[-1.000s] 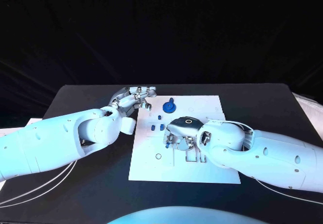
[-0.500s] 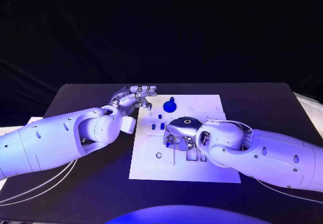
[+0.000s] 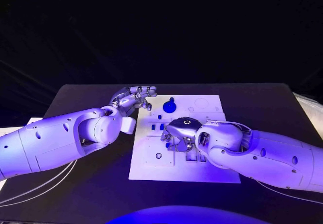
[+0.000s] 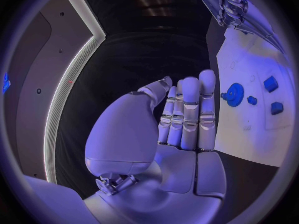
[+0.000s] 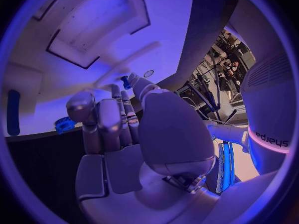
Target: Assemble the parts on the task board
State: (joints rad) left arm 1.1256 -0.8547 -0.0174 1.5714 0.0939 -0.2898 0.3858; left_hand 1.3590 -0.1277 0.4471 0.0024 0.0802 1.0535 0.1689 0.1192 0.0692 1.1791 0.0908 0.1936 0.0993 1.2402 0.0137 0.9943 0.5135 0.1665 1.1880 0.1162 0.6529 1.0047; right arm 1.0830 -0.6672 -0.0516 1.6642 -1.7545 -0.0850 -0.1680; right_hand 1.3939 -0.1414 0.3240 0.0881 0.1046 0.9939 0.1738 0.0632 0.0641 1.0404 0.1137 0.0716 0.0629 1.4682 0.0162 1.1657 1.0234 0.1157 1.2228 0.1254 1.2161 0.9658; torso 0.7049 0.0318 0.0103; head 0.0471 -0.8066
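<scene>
The right hand [image 3: 180,136] hangs over the middle of the task board [image 3: 212,172], fingers open, a small blue part [image 5: 126,82] standing in the board beside its thumb tip. The left hand [image 3: 135,99] holds nothing, fingers straight together, just beside the board's far left corner. A round blue gear [image 3: 169,107] lies at the far end. "Sharpa" shows on the robot's arm.
</scene>
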